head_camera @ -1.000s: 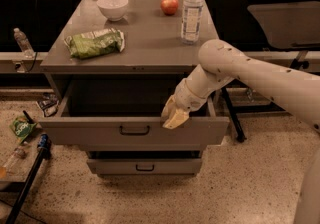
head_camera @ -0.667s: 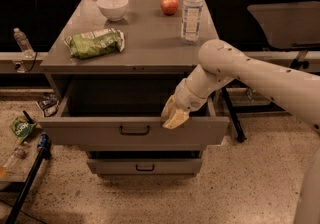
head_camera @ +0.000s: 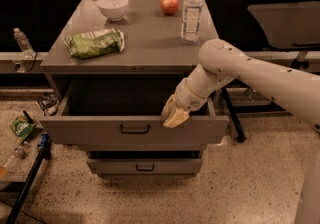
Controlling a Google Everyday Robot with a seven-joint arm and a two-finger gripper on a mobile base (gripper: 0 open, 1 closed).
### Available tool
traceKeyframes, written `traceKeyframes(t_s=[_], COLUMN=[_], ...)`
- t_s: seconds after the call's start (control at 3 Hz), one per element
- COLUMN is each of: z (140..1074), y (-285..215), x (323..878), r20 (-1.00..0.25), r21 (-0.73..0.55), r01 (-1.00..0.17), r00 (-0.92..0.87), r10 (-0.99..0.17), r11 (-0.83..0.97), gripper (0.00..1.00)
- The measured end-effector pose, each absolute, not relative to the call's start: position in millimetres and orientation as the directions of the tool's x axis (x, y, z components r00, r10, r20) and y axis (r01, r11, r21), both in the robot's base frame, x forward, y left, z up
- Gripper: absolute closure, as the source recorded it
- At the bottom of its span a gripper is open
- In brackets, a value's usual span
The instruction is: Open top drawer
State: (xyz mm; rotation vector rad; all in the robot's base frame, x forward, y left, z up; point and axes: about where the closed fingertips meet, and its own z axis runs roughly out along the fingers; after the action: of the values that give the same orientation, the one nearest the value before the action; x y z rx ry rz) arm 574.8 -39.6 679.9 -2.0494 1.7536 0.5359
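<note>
The top drawer [head_camera: 90,131] of the grey metal cabinet is pulled out toward me, and its dark inside shows. Its tall plain front panel carries a small dark centre handle [head_camera: 134,129]. My gripper [head_camera: 174,116] hangs at the top edge of that front panel, right of the handle, with its pale tips over the rim. My white arm reaches in from the right. A shallower drawer [head_camera: 145,166] below looks slightly out.
On the cabinet top [head_camera: 150,48] stand a white bowl [head_camera: 112,7], a red apple [head_camera: 169,4], a water bottle [head_camera: 192,12] and a green snack bag [head_camera: 94,43]. A green packet [head_camera: 21,128] and a black pole [head_camera: 27,180] lie on the floor at left. A dark chair [head_camera: 285,23] stands at right.
</note>
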Motion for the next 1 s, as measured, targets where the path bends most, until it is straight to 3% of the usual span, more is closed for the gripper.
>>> traceKeyframes(t_s=[0.67,1.0], z=[706.3,750.9], y=[-49.0,-61.8], x=[573.9,574.3], r20=[-0.520,-0.517], r21=[-0.068,-0.114], r01=[-0.991,-0.990], r00=[0.137,0.128], r10=[-0.843,-0.847], r11=[-0.119,-0.080], gripper=[0.45,0.42])
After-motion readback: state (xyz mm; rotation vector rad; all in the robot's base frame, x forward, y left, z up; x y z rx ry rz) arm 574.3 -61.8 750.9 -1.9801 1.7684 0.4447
